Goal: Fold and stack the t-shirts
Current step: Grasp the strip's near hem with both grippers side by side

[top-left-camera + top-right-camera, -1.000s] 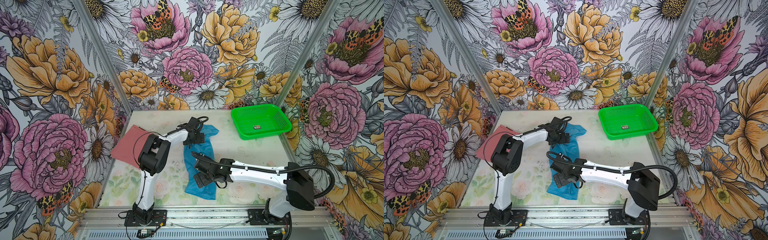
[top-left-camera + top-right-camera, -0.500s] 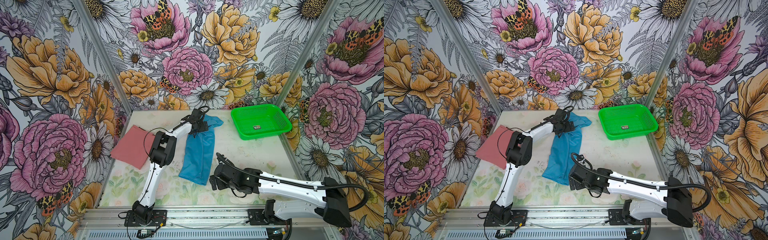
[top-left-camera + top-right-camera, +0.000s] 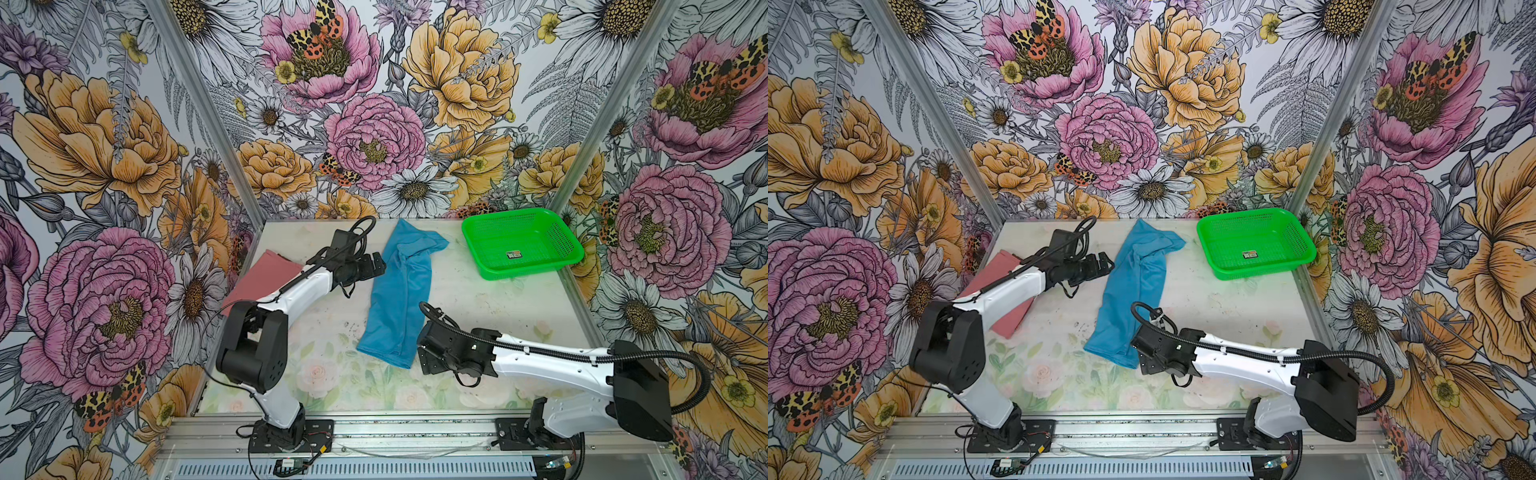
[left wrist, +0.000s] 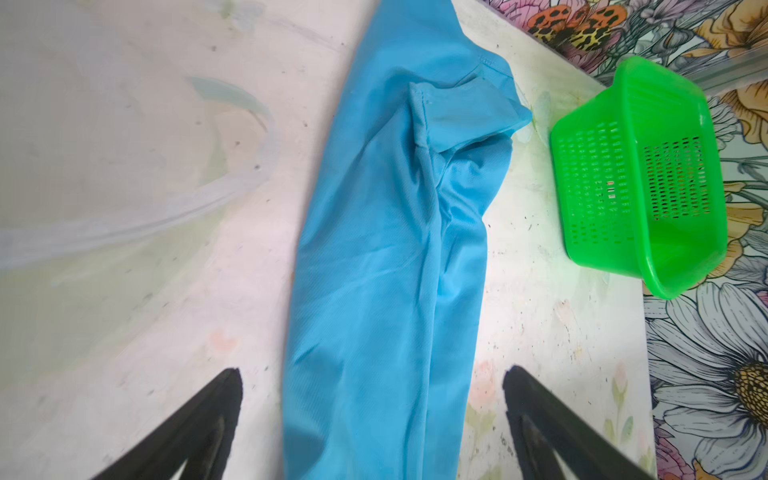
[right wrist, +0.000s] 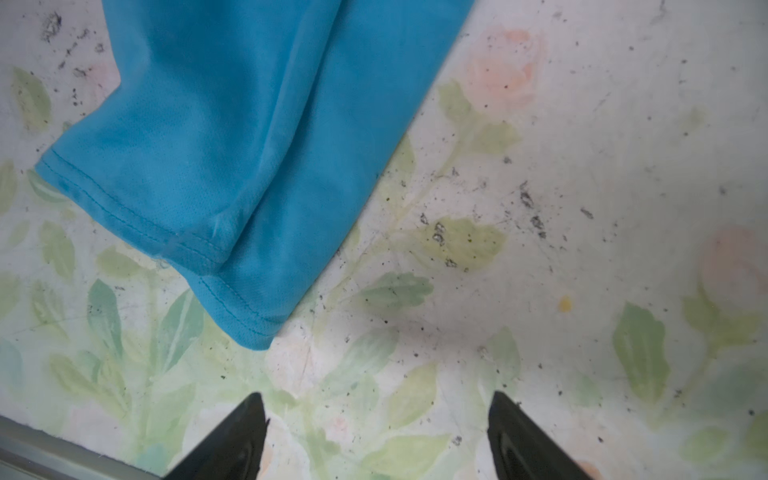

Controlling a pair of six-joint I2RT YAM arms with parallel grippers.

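Although a small label lies inside the green basket at the far right of the surface, its print is too small to read in both top views, and no other writing shows. Since half a second ago, the left end effector has drawn back from the far end of the blue shirt and now sits just beside its left edge; whether it touches the cloth I cannot tell. The right end effector has moved in from the near side to the shirt's hem. A second ago both were over the shirt, which lay bunched; it now lies as a long narrow strip in the middle of the surface, running from the far edge toward the near side. The pink shirt lies flat at the left edge, partly under the left arm, where it was before. That arm rises to a bent elbow, and its forearm reaches away and rightward, fingers spread and holding nothing. The right arm stretches low and leftward from the near right, fingers spread over bare surface just beside the hem corner, gripping nothing.
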